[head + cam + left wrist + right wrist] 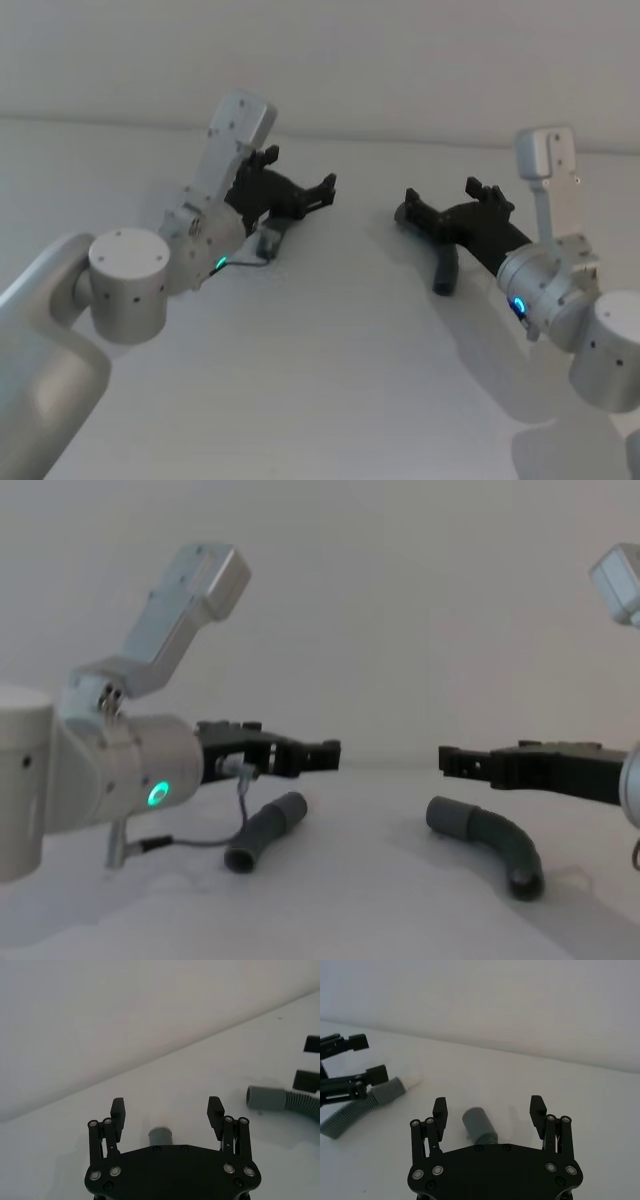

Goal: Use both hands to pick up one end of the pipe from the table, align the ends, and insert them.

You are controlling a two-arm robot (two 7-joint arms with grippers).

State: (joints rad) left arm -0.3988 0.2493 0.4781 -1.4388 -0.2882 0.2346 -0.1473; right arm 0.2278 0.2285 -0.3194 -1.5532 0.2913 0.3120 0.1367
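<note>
The left pincer [166, 1109] is spread wide and holds nothing. It hangs just above the left pipe piece [265, 842], which lies on the white surface [330, 380]. In the left wrist view, that piece's smooth grey cuff [160, 1136] pokes out from under the black palm, between the two fingers and touching neither. In the chest view the piece lies with one open end turned toward the robot, and a thin cable [200, 840] loops beside it from the left arm, where a green ring light [155, 795] glows.

The right pincer [489, 1107] is opened just as far and is also empty. It is held level over the right pipe piece [495, 842], a dark grey elbow resting on the surface. One cuff [477, 1121] of this piece shows between the right fingers without contact. A small blue light [518, 303] shines on the right arm.

The two pincers point at each other across a bare gap of surface, tips well apart. The two pipe pieces lie apart too, each under its own pincer. In the right wrist view the left piece shows its ribbed middle and a grey cuff at its end.
</note>
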